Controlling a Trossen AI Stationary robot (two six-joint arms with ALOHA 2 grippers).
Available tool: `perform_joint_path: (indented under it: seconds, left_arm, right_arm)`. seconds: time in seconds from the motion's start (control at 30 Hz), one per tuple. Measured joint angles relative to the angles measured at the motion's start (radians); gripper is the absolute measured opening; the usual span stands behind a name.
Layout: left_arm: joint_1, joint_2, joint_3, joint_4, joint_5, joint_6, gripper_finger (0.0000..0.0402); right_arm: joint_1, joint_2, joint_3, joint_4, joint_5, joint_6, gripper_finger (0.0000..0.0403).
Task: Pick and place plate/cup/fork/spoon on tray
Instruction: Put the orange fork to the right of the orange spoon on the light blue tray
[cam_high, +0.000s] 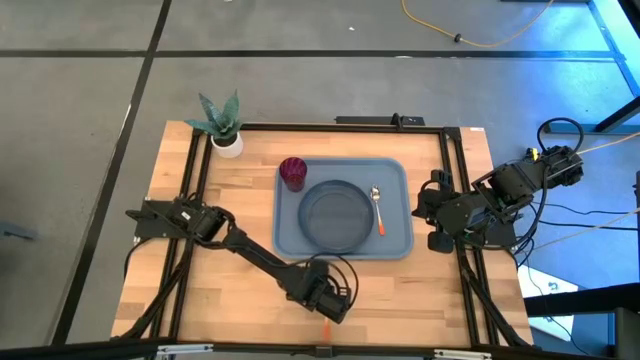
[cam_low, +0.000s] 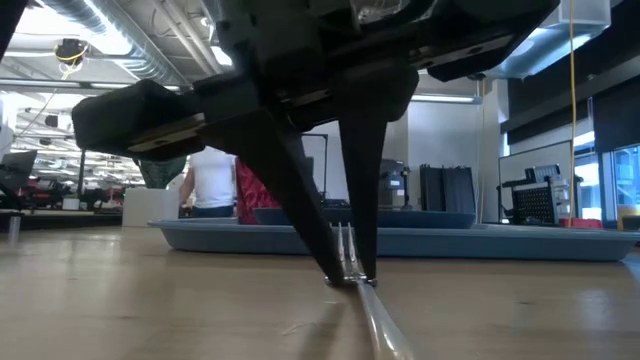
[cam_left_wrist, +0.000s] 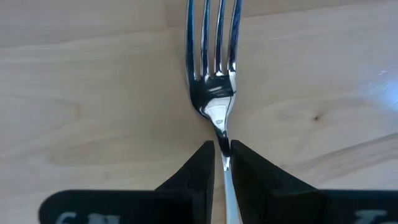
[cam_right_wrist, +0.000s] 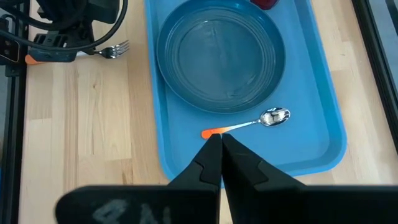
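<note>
The fork (cam_left_wrist: 214, 68) lies on the wood table near its front edge, tines toward the tray; its orange handle end (cam_high: 326, 328) points at the near edge. My left gripper (cam_left_wrist: 222, 152) is over it, not yet shut on it. The light-blue tray (cam_high: 396, 240) holds the slate-blue plate (cam_high: 335, 215), the maroon cup (cam_high: 292, 172) at its far left corner, and the spoon (cam_high: 378, 208) right of the plate. My right gripper (cam_right_wrist: 221, 146) is shut and empty at the table's right edge, above the tray's side. My left gripper has the fork's thin silver neck (cam_left_wrist: 221, 132), just behind the tines, between its two slightly open fingertips (cam_low: 335, 272). The fingers come from above, pointing down, one on each side of the neck. The fork lies flat on the table, its handle (cam_low: 385, 325) running toward the near edge.
A white pot with a green plant (cam_high: 224, 128) stands at the table's far left corner. Black frame rails (cam_high: 190, 200) run along the left and right sides. Bare wood lies left of the tray. A person stands in the room behind (cam_low: 212, 180).
</note>
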Motion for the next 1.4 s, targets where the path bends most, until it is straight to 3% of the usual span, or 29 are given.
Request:
perform_joint_path:
  seconds: [0.67,1.1,1.4]
  left_arm:
    - [0.003,0.0,0.0,0.0,0.042,-0.008,0.0044]
    - [0.009,0.055,0.004,0.101,0.062,0.051,0.0043]
    - [0.037,0.056,0.003,0.097,0.101,0.104,0.0008]
  right_arm:
    - [0.0,0.0,0.0,0.0,0.001,0.0,0.0012]
    - [0.0,0.0,0.0,0.0,0.001,0.003,0.0012]
    - [0.0,0.0,0.0,0.0,0.001,0.003,0.0012]
